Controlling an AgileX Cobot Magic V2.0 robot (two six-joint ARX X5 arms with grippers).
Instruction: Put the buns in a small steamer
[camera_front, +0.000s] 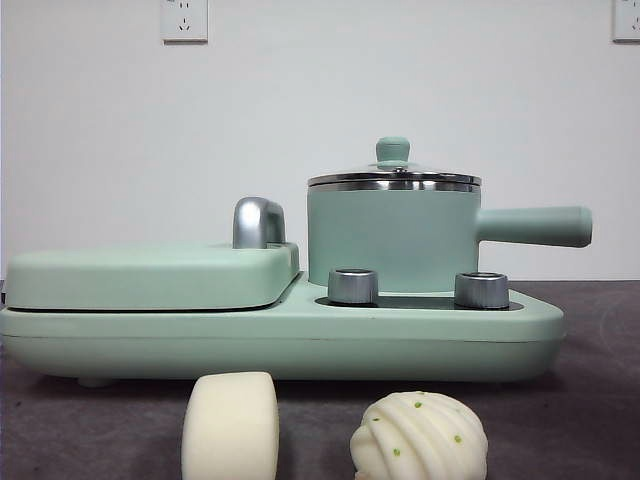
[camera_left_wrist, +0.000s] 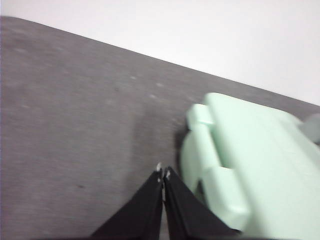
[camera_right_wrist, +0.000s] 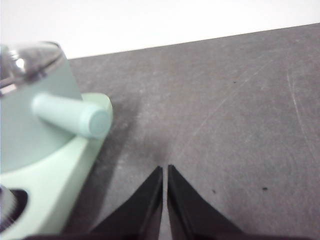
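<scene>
White wall, two sockets.

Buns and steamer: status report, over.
Left pincer and right pincer shut, empty. Plain bun and twisted bun on table. Steamer lid on, blocking entry.

The front camera sits low at counter height, looking level and close at the mint-green cooker against the wall. The left wrist camera looks down past the left gripper at the cooker's griddle end beside it. The right wrist camera looks past the right gripper at the steamer's handle.
</scene>
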